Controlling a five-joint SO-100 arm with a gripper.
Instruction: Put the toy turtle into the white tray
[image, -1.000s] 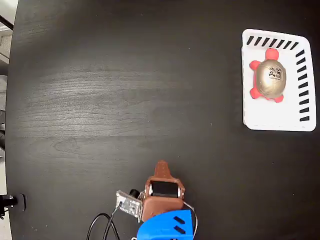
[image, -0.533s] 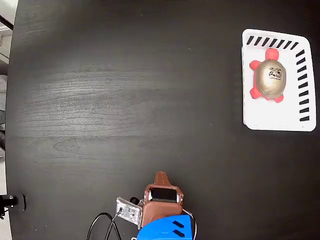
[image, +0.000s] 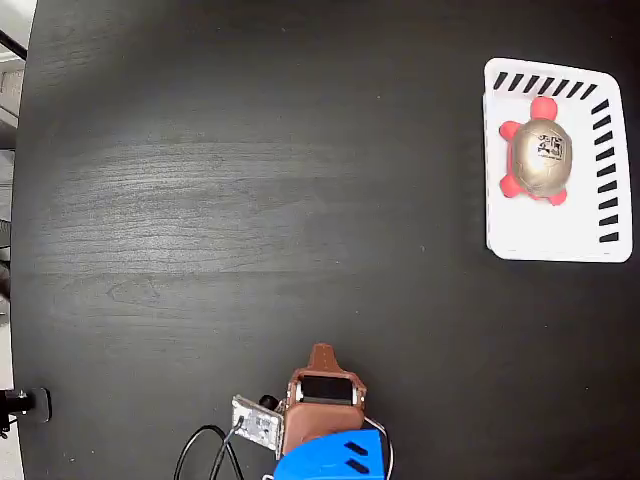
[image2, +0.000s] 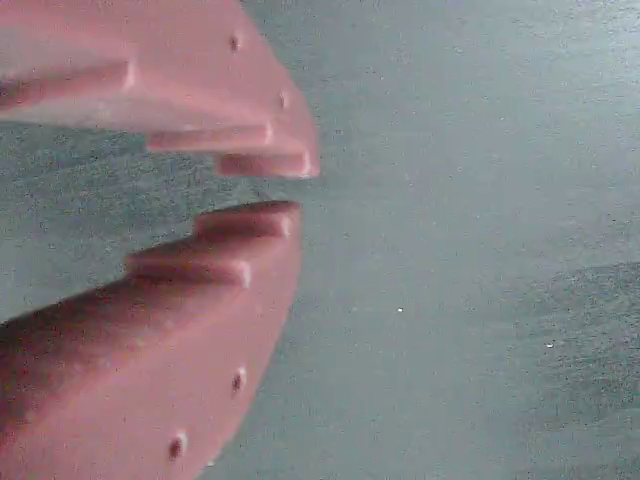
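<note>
The toy turtle (image: 540, 160), with a gold-tan shell, a printed sticker and red head and feet, lies inside the white tray (image: 550, 235) at the far right of the fixed view, in its upper half. My brown gripper (image: 321, 352) sits at the bottom centre, far from the tray and pointing up the picture. In the wrist view the gripper (image2: 290, 190) shows its two fingers almost touching over bare dark table. Nothing is between them.
The blue arm base (image: 330, 458), a small circuit board (image: 257, 420) and a black cable (image: 205, 450) crowd the bottom edge. The dark wooden table (image: 250, 200) ends at the left, where a small black fitting (image: 25, 403) sits.
The gripper pulled back a little toward the bottom edge, then stopped. The turtle and tray have not moved.
</note>
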